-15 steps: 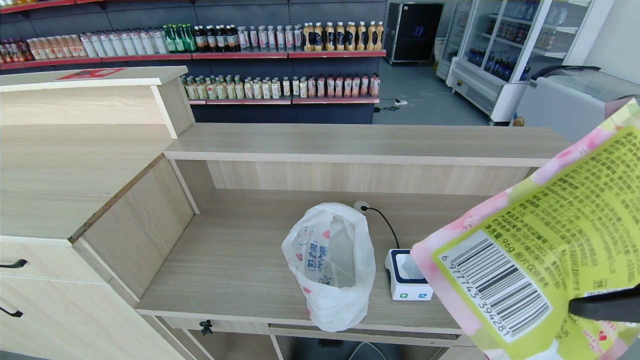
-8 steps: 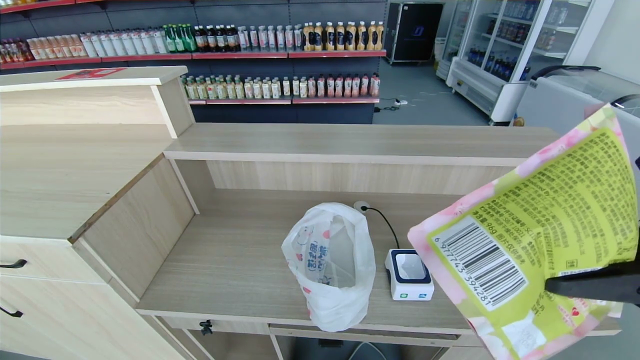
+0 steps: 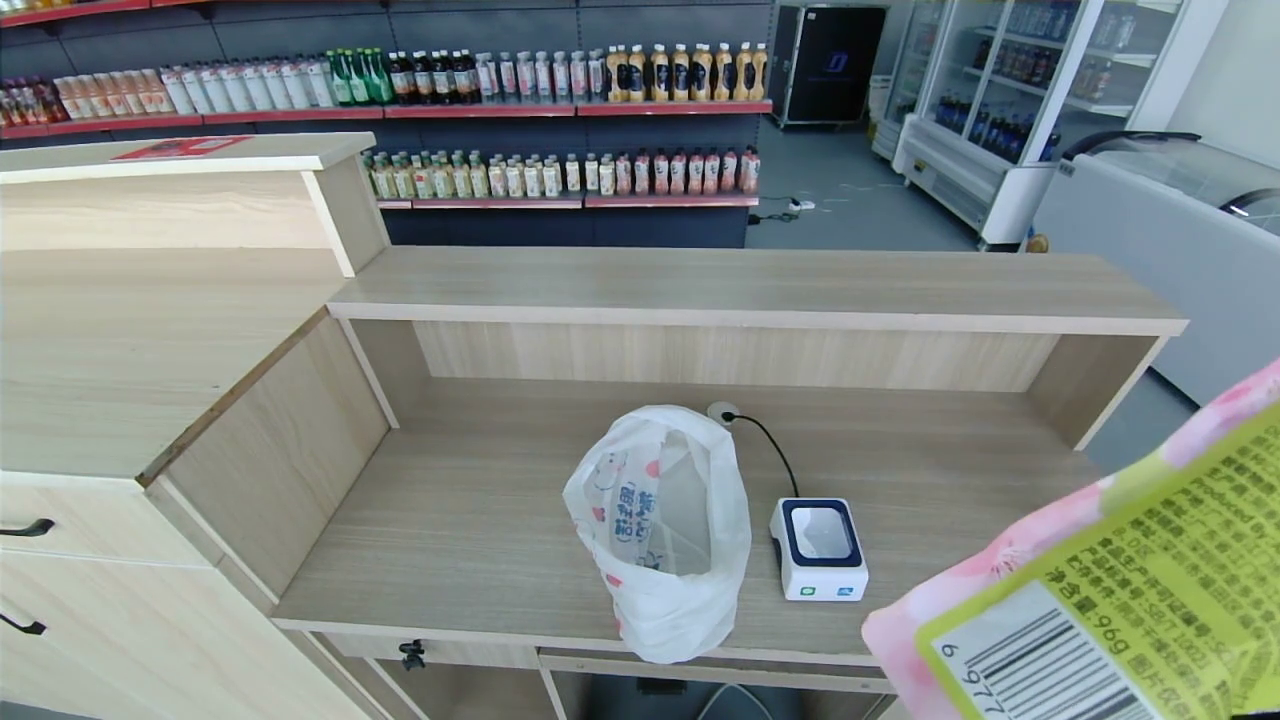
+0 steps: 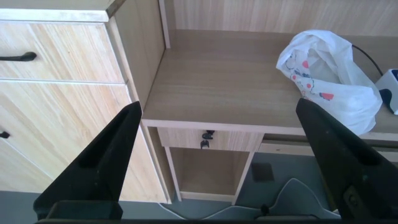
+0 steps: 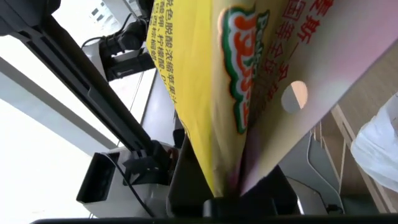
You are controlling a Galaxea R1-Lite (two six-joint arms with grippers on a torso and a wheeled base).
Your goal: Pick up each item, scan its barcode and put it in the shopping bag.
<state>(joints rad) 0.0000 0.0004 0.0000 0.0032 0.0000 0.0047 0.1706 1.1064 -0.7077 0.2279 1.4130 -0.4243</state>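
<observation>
A pink and green snack packet (image 3: 1120,590) with a barcode on its facing side hangs at the lower right of the head view, to the right of the counter's front edge. My right gripper (image 5: 239,198) is shut on the packet's (image 5: 261,81) lower edge. A white plastic shopping bag (image 3: 660,530) stands open on the desk. Just right of it sits the white barcode scanner (image 3: 818,548) with its dark window up. My left gripper (image 4: 217,168) hangs open and empty in front of the desk, left of the bag (image 4: 329,68).
The wooden desk (image 3: 460,520) has a raised back ledge (image 3: 740,285) and a tall cabinet wall (image 3: 270,450) on the left. A black cable (image 3: 770,445) runs from the scanner to the back. A drawer with a key (image 4: 205,138) sits under the desk front.
The snack packet has moved down and to the right, from beside the scanner toward the corner of the head view. The bag and scanner have not moved.
</observation>
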